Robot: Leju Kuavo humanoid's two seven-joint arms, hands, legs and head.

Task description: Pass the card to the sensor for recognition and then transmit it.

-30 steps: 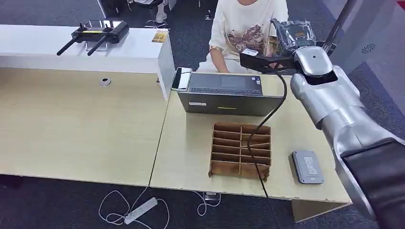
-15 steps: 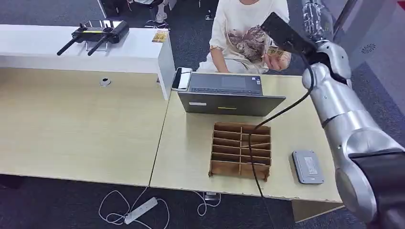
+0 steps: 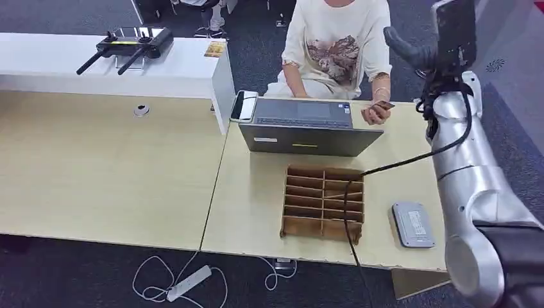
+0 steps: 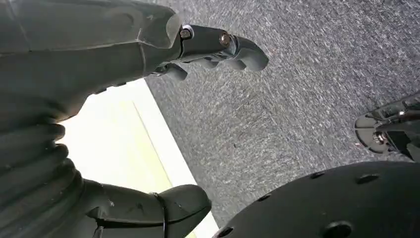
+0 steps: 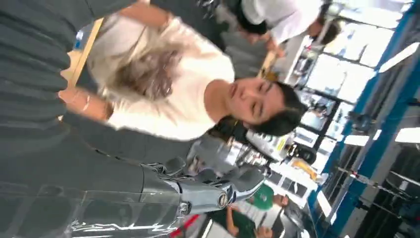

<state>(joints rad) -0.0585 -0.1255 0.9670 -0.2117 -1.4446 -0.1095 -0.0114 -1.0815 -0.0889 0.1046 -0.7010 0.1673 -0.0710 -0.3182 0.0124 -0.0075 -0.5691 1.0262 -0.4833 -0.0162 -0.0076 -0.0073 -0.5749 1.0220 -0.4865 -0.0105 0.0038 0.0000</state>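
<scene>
Here the right arm has swung up and away from the person (image 3: 333,45) seated behind the laptop (image 3: 308,125); its right hand (image 5: 218,191) is raised high — fingers loosely extended, holding nothing visible. The card (image 3: 383,106) now sits in the person's hand (image 3: 375,114) at the table edge, so the handover appears complete. The left hand (image 4: 218,47) hangs beside the table (image 4: 119,148), fingers gently curled on nothing. Counted: one card, one laptop, one wooden divider tray (image 3: 324,202), one grey sensor (image 3: 414,224) — on the desk, well apart from the card.
</scene>
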